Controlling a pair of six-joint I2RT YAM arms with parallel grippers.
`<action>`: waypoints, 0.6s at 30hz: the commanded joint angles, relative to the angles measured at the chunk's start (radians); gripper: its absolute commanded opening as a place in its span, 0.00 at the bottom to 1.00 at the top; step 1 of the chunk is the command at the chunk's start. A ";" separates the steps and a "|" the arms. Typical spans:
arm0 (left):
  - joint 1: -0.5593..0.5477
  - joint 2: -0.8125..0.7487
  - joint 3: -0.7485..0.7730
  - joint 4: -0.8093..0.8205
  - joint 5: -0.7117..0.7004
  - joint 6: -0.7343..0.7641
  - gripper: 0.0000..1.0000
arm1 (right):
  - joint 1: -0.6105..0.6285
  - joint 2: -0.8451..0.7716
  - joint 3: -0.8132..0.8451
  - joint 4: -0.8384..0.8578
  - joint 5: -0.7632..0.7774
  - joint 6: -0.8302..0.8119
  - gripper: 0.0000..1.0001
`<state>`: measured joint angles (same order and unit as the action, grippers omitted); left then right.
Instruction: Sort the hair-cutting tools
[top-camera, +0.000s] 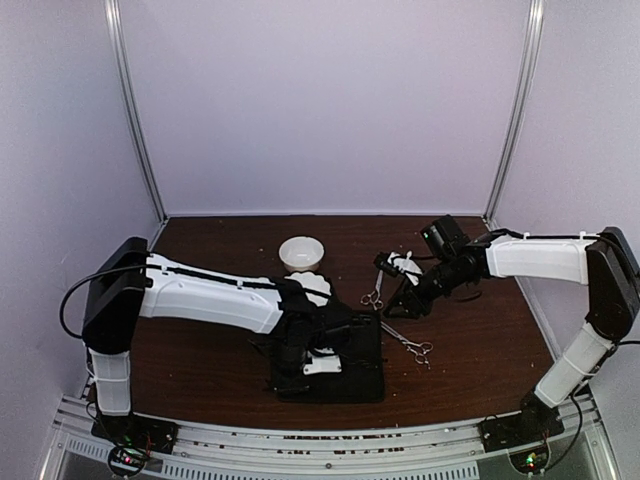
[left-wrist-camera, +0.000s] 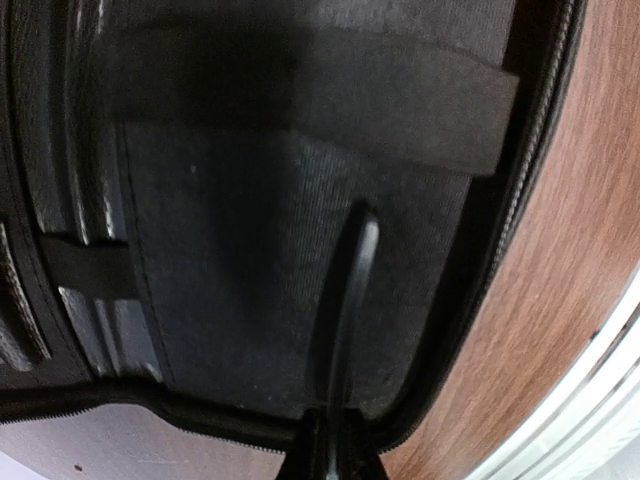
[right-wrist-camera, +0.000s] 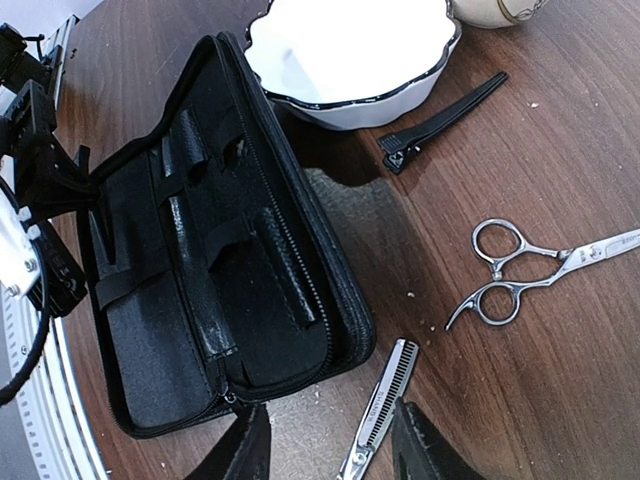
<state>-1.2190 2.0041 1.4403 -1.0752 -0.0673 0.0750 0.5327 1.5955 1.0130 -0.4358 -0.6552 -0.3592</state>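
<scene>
A robot test cell in a lab, seen from above and behind me. Plain pale walls close in three sides, joined at the back corners by bare aluminium posts. A dark wood table fills the booth, and my two white arms are bolted to a metal rail along its near edge.

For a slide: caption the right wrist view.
Open black case, white bowl, black clip, scissors, thinning shears on wooden table.

Open black zippered fabric case on brown wooden table, scalloped white bowl just beside it, cream rounded object, possibly another bowl.
</scene>
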 joint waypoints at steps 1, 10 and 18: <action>-0.014 0.036 0.055 -0.012 -0.007 0.046 0.00 | 0.007 -0.023 0.032 -0.017 -0.006 -0.009 0.44; -0.030 0.101 0.134 0.021 0.045 0.099 0.00 | 0.007 -0.048 0.026 -0.020 0.025 -0.024 0.44; -0.031 0.113 0.153 0.119 0.143 0.090 0.01 | 0.007 -0.037 0.028 -0.024 0.028 -0.028 0.44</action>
<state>-1.2438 2.0995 1.5681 -1.0283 0.0044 0.1528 0.5327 1.5761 1.0164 -0.4534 -0.6460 -0.3721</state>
